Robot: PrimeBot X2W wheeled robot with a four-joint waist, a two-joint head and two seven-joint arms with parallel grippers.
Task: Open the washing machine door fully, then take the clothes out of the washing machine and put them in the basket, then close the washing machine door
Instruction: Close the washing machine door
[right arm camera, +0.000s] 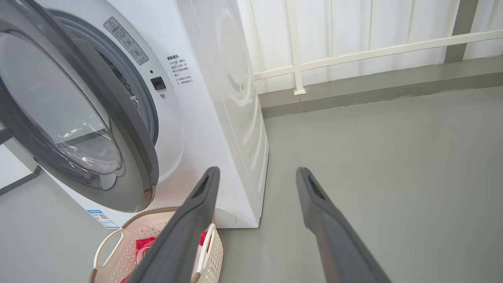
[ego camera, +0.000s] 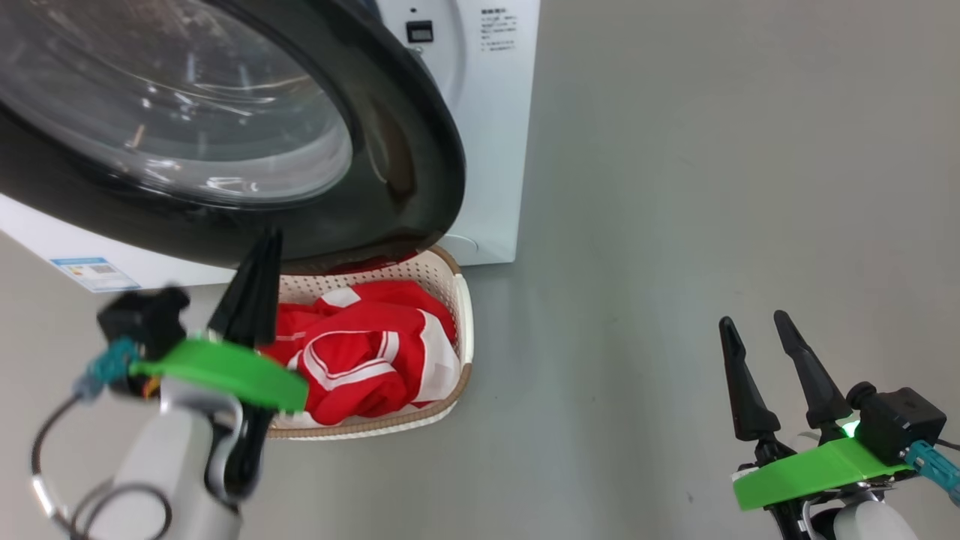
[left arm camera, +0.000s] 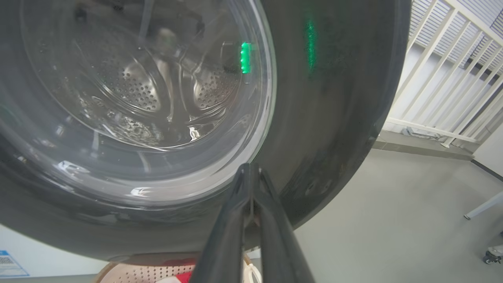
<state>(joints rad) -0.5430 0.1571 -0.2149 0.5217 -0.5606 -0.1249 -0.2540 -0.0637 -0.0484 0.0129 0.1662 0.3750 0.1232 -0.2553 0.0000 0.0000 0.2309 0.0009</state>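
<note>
The washing machine door [ego camera: 420, 150] stands part open from the white washing machine [ego camera: 487, 112], its black rim hanging over the basket [ego camera: 459, 300]. Red and white clothes [ego camera: 360, 352] lie heaped in that basket. My left gripper [ego camera: 266, 241] is shut with nothing in it. It points up at the door's lower rim [left arm camera: 334, 118], tips [left arm camera: 247, 168] by the edge of the glass; I cannot tell whether they touch. My right gripper [ego camera: 752, 321] stands open over bare floor to the right. In the right wrist view my right gripper [right arm camera: 257, 173] points past the basket [right arm camera: 118, 251] and the door [right arm camera: 129, 129].
Grey floor stretches to the right of the machine. A white railing [right arm camera: 353, 55] runs along the wall behind it. A slanted leg [left arm camera: 483, 206] and a small caster [left arm camera: 493, 255] sit at the far right of the left wrist view.
</note>
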